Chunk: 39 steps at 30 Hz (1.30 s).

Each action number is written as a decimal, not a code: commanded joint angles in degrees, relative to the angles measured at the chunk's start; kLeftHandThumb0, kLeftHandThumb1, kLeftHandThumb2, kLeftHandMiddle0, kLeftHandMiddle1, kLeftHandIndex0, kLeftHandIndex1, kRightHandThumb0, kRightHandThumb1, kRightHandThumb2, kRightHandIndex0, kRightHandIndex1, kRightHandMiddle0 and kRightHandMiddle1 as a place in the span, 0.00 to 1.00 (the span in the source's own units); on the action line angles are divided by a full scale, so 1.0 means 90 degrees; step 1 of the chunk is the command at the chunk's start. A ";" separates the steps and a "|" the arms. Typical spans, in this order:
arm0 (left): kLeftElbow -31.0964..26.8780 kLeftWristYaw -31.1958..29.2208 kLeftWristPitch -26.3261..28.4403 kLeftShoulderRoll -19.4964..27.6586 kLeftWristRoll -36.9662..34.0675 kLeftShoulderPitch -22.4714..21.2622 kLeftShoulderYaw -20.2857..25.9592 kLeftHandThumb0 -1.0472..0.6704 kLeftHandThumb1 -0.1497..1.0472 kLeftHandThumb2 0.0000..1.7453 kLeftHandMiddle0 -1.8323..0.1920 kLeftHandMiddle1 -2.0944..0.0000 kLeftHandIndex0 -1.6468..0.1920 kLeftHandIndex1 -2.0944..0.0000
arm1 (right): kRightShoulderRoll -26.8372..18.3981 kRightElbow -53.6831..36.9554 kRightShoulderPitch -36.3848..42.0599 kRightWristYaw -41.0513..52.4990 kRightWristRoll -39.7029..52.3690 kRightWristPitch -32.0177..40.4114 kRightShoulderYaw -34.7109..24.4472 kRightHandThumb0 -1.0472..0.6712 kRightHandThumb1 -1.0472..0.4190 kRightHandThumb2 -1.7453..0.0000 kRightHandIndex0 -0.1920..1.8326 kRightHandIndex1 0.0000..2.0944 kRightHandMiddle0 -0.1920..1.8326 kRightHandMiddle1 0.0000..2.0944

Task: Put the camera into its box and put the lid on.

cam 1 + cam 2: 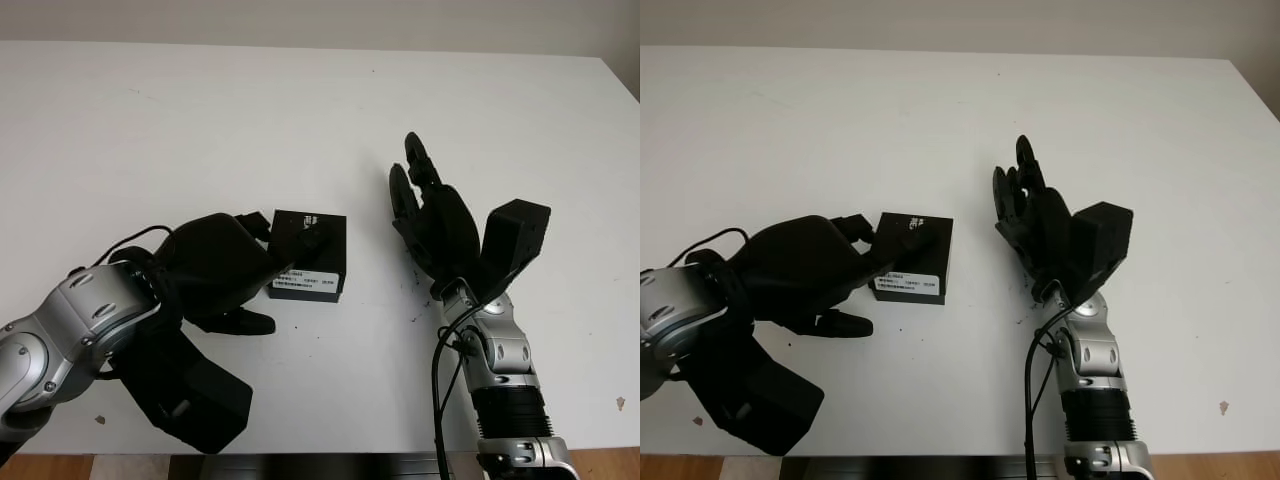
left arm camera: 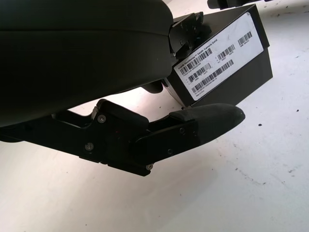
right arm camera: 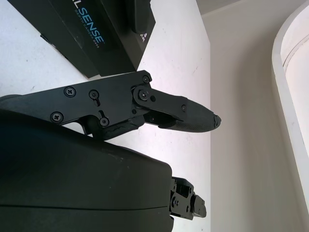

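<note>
White table (image 1: 300, 110), black box (image 1: 318, 245), "SENSE" lettering, barcode label (image 1: 303, 279)

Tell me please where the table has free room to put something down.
The table is bare beyond the black box, and between box and right robot hand. It is crowded at the box's near left side, where the left robot hand touches it.

A lab or test room, it seems: a bare white worktop (image 1: 200, 120), scuffed with small dark marks, against a plain pale wall (image 1: 320, 18)
</note>
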 commanded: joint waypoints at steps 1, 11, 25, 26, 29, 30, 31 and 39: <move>0.0074 -0.0137 -0.0135 -0.0130 0.0089 0.0083 -0.0108 0.16 1.00 0.41 1.00 1.00 1.00 1.00 | -0.0064 -0.0164 0.0003 0.0004 -0.0011 0.0025 -0.0008 0.27 0.00 0.66 0.01 0.03 0.02 0.03; 0.0083 -0.0422 -0.0269 -0.0456 0.0200 0.0044 0.0055 0.15 1.00 0.40 1.00 1.00 1.00 1.00 | -0.0072 -0.0173 -0.0001 0.0014 -0.0025 0.0009 -0.0002 0.27 0.00 0.66 0.01 0.03 0.02 0.02; -0.0045 -0.0607 -0.0548 -0.0577 0.0600 0.0483 0.0116 0.13 1.00 0.44 1.00 1.00 0.97 0.98 | -0.0117 -0.0306 0.0057 0.0086 0.0008 0.0056 -0.0012 0.28 0.00 0.64 0.00 0.02 0.01 0.02; -0.0064 -0.0584 -0.0492 -0.0622 0.0620 0.0632 0.0149 0.13 1.00 0.45 1.00 1.00 0.97 0.98 | -0.0126 -0.0325 0.0057 0.0079 -0.0002 0.0070 -0.0009 0.28 0.00 0.64 0.00 0.02 0.01 0.02; -0.0106 -0.0546 -0.0436 -0.0719 0.0727 0.0911 0.0200 0.12 1.00 0.46 1.00 1.00 0.98 0.98 | -0.0145 -0.0355 0.0055 0.0070 -0.0004 0.0112 -0.0016 0.28 0.00 0.64 0.00 0.02 0.01 0.02; -0.0111 -0.0500 -0.0452 -0.0736 0.0780 0.0998 0.0214 0.12 1.00 0.46 1.00 1.00 0.97 0.98 | -0.0147 -0.0355 0.0054 0.0072 0.0003 0.0115 -0.0022 0.28 0.00 0.65 0.00 0.02 0.01 0.02; -0.0123 -0.0481 -0.0458 -0.0751 0.0849 0.1082 0.0222 0.13 1.00 0.46 1.00 1.00 0.96 0.98 | -0.0151 -0.0355 0.0054 0.0075 0.0003 0.0110 -0.0025 0.28 0.00 0.65 0.00 0.02 0.01 0.02; -0.0167 -0.0253 -0.0260 -0.1001 0.1175 0.1762 0.0433 0.13 1.00 0.45 1.00 1.00 0.96 0.97 | -0.0207 -0.0382 0.0058 0.0136 -0.0016 0.0067 -0.0009 0.29 0.00 0.64 0.00 0.02 0.00 0.02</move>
